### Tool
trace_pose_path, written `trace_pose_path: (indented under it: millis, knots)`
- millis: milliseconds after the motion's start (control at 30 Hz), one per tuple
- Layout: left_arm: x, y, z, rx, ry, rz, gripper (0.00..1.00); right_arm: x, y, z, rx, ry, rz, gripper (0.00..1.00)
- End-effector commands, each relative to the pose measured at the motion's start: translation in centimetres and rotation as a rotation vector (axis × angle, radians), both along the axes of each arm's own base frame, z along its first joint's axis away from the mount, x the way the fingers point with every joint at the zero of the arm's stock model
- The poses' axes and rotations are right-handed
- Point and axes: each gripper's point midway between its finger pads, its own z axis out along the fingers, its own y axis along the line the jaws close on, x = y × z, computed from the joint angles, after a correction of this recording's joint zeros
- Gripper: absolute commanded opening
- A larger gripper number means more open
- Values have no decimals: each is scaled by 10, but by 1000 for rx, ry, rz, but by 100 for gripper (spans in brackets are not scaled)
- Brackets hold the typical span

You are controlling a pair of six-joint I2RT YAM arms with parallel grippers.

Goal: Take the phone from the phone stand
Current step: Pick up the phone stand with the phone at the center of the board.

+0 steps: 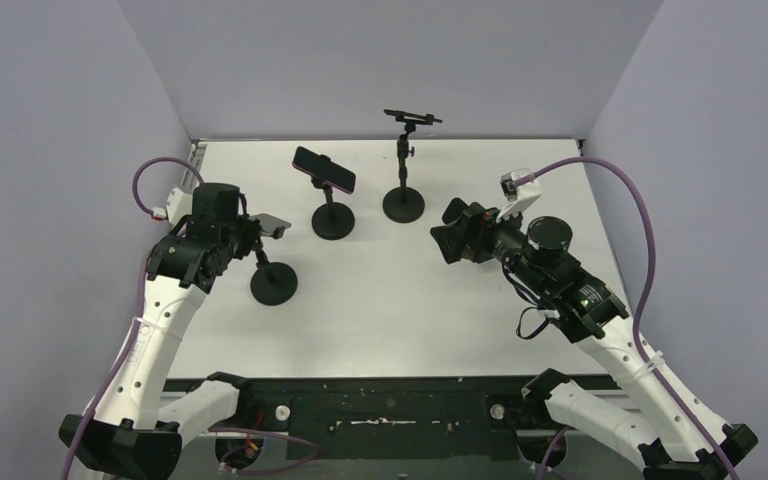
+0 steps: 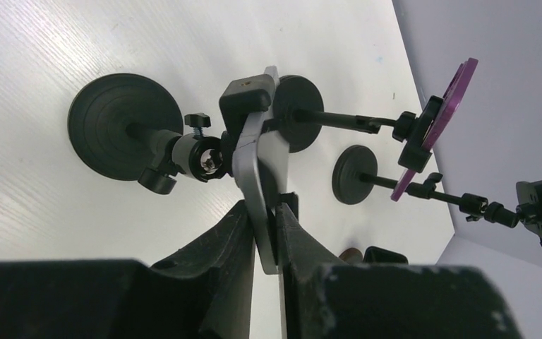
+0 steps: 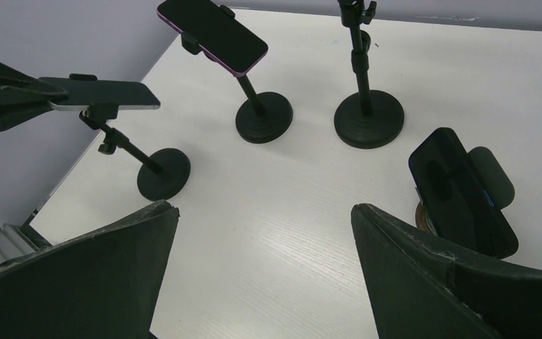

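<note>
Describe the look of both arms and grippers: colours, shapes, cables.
Both arms have white lower links and black joints and wrists: left arm, right arm. A purple cable loops along each. The left gripper and right gripper have broad matte black fingers.

Left arm gripping, right arm with jaws wide

The left arm (image 1: 155, 325) rises from its base at the near left side, bends at the elbow and turns its wrist to the right, toward the centre. The left gripper (image 2: 262, 212) has its two fingers pressed on both faces of the silver phone (image 2: 250, 152), at the end nearest to the wrist. The right arm (image 1: 615, 335) rises from the near right side and leans to the left and away from its base. The right gripper (image 3: 265, 212) holds nothing; its jaws are spread wide, and it is well apart from the left gripper.
</note>
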Motion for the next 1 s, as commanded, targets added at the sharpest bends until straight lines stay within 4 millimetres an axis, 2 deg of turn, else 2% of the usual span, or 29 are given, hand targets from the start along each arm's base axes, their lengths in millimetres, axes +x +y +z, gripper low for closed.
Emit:
trace_pose_path:
  millis: [0, 133, 367, 633, 967]
  knots:
    - [9, -2, 12, -14, -59, -11, 10, -3, -3, 23, 22, -58, -5, 100]
    - [8, -2, 16, -13, -67, -17, 0, -4, -4, 24, 22, -59, -6, 100]
    - [6, -4, 28, -7, -93, -45, 0, -5, -5, 27, 20, -64, -4, 100]
    - [5, -33, 53, -35, -181, -216, 0, -5, -7, 34, 8, -81, -6, 100]
    - [-12, -60, 81, -26, -272, -408, 0, -7, -9, 43, -12, -101, 0, 100]
